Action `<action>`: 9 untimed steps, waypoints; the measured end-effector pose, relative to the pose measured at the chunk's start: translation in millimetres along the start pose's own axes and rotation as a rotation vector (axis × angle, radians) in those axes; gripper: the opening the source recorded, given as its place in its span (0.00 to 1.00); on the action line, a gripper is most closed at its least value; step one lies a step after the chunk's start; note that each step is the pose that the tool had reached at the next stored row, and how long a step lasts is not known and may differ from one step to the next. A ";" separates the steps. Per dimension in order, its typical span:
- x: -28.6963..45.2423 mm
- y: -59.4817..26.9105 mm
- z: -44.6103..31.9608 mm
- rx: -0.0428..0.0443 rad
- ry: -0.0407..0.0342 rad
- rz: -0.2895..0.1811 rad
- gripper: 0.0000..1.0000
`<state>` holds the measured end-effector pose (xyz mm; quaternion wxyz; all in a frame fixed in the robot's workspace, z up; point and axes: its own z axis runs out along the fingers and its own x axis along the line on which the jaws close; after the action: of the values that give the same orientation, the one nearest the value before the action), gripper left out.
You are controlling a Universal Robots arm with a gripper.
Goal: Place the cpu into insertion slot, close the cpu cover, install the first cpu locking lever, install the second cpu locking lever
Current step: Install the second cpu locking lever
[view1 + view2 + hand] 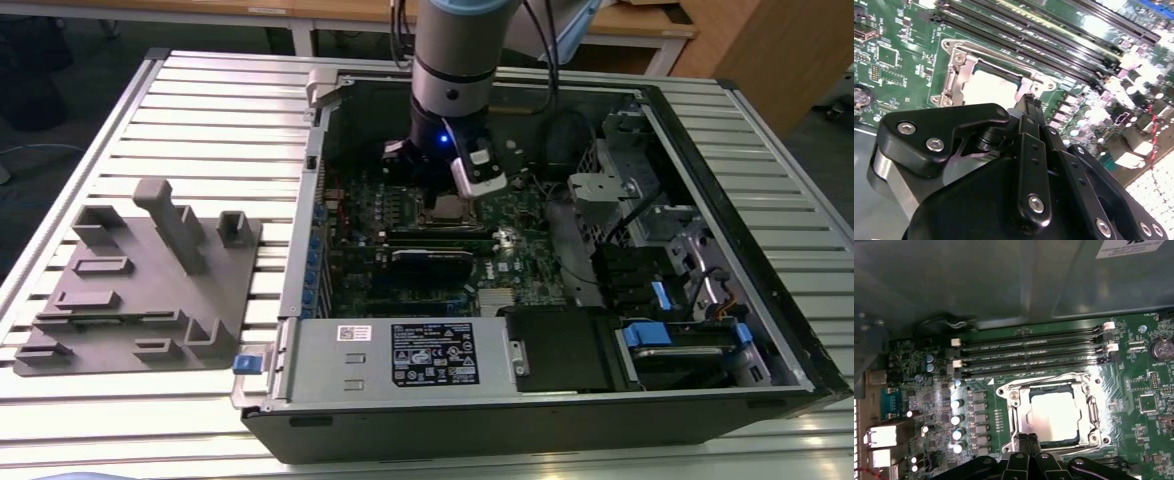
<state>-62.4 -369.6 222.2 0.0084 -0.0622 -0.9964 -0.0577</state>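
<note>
1 cpu (1054, 412) in 1 insertion slot (1019, 426) under 1 cpu cover (1094, 412), gripper (1028, 440) fingers together, empty

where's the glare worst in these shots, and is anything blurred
In the first wrist view the cpu top is washed near white, with bright streaks on the cpu cover; in the second wrist view the cpu is blown out too, the board's far corner is overexposed, and the close gripper looks soft; in the exterior view the table slats gleam.
</note>
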 end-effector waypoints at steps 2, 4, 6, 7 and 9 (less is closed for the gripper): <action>-2.3 2.1 0.6 0.0001 0.0000 0.000 0.11; -5.2 4.4 1.2 0.0002 -0.0001 0.000 0.11; -8.4 6.5 1.7 0.0003 -0.0001 0.000 0.11; -9.9 7.5 2.0 0.0004 0.0000 0.000 0.11; -13.0 9.1 2.3 0.0005 -0.0001 0.000 0.11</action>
<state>-48.4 -362.0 220.7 0.0084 -0.0622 -0.9964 -0.0574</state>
